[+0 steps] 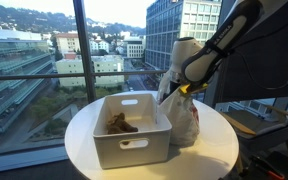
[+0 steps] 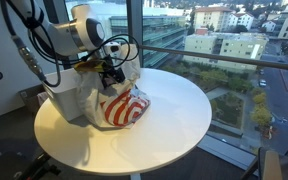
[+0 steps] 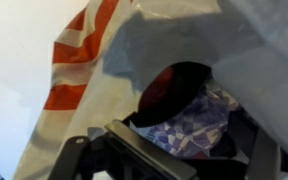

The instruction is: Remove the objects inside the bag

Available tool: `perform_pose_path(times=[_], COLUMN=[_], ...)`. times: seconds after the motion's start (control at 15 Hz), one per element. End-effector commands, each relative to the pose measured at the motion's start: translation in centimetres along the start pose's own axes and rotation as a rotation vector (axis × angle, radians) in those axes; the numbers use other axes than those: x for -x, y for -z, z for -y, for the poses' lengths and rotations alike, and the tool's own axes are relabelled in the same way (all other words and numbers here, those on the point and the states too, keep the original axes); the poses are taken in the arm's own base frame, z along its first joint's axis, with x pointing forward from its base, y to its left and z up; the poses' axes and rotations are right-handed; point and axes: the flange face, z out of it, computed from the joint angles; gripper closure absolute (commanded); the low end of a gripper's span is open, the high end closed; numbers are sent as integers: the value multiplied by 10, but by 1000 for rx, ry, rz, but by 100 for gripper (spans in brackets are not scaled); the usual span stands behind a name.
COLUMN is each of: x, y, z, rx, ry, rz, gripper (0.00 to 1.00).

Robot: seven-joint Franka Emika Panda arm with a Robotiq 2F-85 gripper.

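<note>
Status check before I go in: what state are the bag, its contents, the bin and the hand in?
bag: standing on the table, mouth open
purple-and-white bundle: inside the bag
dark item: inside the bag, next to the bundle
white bin: upright beside the bag
brown item: lying in the bin
hand: open, empty, at the bag's mouth

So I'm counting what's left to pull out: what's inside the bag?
In the wrist view, the bag holds a purple-and-white bundle with a dark reddish patch next to it. Anything beneath the bundle is covered.
</note>
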Motion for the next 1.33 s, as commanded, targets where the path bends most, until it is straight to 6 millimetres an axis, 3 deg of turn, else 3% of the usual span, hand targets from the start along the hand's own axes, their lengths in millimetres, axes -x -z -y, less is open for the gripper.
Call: perform_pose_path(times=[0.0,0.4,1.2,1.27], x=[-3,-9,12,13], y=[8,-9,-64,-66], z=[6,-20,-20,-23], rx=[-97,-67,-84,-90], ry=[7,-10,52,53], rz=[-39,-3,156,162], gripper=[0,0,0,11])
